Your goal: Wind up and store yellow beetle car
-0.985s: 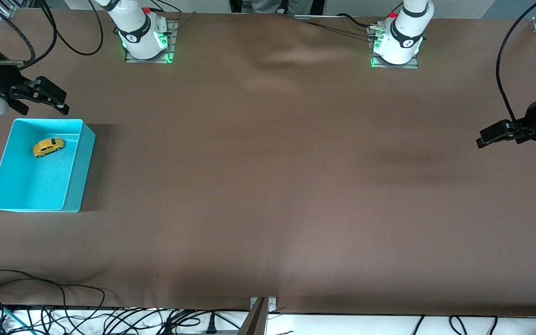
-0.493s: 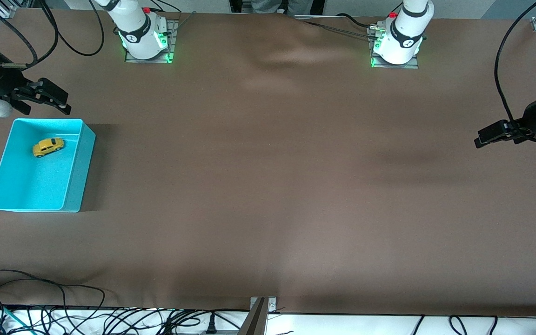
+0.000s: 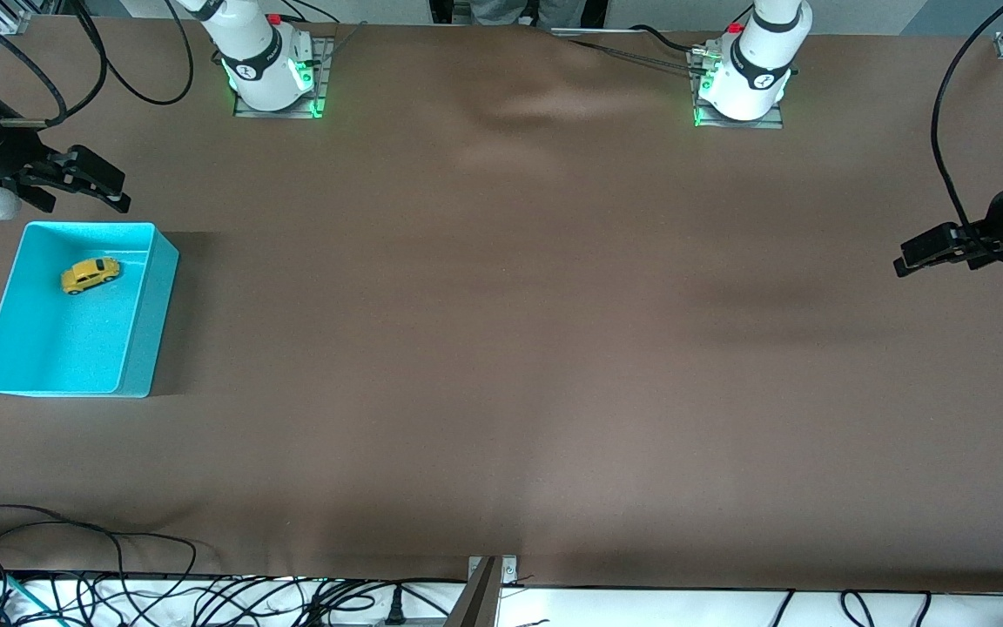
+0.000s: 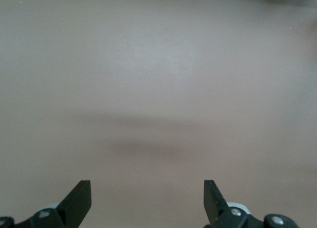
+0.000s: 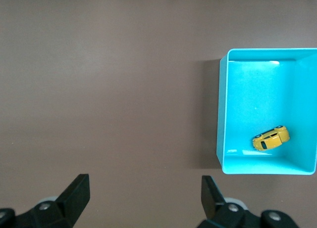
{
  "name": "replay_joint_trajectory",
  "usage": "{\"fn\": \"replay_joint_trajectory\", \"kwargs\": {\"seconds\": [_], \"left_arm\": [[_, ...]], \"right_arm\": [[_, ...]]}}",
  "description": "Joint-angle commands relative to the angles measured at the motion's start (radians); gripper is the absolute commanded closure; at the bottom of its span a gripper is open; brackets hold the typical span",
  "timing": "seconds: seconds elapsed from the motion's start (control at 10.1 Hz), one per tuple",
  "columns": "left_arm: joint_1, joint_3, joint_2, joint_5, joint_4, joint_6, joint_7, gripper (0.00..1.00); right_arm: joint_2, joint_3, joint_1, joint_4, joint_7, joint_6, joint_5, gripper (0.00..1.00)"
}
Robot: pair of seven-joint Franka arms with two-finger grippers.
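The yellow beetle car (image 3: 90, 275) rests on its wheels inside the turquoise bin (image 3: 75, 353), in the part of the bin closest to the robots' bases. The right wrist view also shows the car (image 5: 270, 137) in the bin (image 5: 257, 84). My right gripper (image 3: 92, 187) hangs open and empty over the brown table just off the bin's rim, at the right arm's end of the table. My left gripper (image 3: 919, 252) is open and empty over bare table at the left arm's end. Each wrist view shows its own gripper, right (image 5: 145, 183) and left (image 4: 147, 188), with wide-apart fingers.
A brown cloth (image 3: 501, 348) covers the table, with a wrinkle between the two arm bases. Loose cables (image 3: 75, 575) lie along the table edge closest to the front camera. A metal bracket (image 3: 488, 583) sits at the middle of that edge.
Both arms have shifted only slightly at their ends of the table. The car and the bin have not moved, and both grippers stay open.
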Motion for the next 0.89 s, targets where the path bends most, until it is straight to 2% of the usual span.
{"fn": "replay_joint_trajectory", "kwargs": {"seconds": [0.0, 0.79], "left_arm": [[0.005, -0.005, -0.003, 0.024, 0.038, -0.015, 0.041, 0.0], [0.016, 0.002, -0.017, 0.023, 0.04, -0.033, 0.059, 0.0]], "right_arm": [[0.008, -0.012, 0.001, 0.03, -0.001, -0.03, -0.01, 0.0], [0.016, -0.012, 0.001, 0.027, -0.059, -0.036, -0.036, 0.0]]}}
